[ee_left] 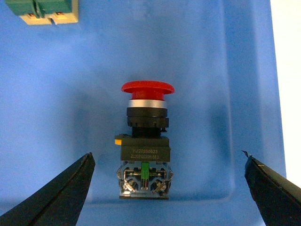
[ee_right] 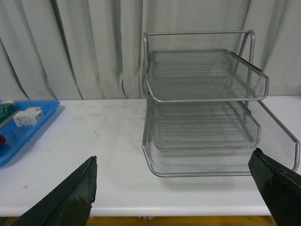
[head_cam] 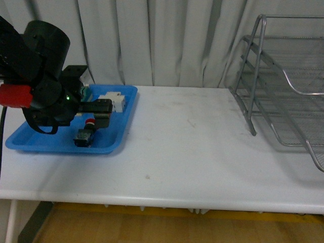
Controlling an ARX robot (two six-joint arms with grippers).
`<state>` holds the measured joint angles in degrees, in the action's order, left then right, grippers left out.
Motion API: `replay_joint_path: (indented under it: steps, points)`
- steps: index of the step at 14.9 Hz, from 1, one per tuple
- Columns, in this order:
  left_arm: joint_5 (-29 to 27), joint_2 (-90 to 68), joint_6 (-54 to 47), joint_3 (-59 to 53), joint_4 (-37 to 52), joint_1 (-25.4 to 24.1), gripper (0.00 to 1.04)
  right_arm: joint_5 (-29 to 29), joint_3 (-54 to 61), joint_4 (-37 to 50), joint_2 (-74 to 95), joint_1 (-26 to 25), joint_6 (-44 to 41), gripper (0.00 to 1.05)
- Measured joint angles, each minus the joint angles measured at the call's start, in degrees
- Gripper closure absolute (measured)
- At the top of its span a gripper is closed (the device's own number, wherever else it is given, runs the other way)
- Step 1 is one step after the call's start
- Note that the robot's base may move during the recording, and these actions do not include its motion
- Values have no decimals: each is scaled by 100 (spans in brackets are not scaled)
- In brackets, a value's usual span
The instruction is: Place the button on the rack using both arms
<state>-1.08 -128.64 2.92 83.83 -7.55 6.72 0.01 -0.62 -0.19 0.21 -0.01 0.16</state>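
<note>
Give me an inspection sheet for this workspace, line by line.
Surface: white table, faint marks.
Job's things: button lying on its side in blue tray; rack empty, at the table's right.
Clutter: green block and white component in the tray.
Grippers: left gripper open, straddling the button, not touching; right gripper open, facing the rack.
Cables: black cable beside left arm.
Surroundings: grey curtain.

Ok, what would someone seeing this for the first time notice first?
Probably the button with its red cap, lying in the blue tray at the left of the table, framed by the open left gripper. Next, the bulky black left arm over that tray, and the silver wire rack standing empty on the right.
</note>
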Motion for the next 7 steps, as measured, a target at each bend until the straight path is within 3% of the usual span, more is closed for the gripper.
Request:
replay_joint_path:
  steps: [7]
  points:
    - [-326,-789,-175,702,-192,-83,7,0,0,-2,0,0,0,6]
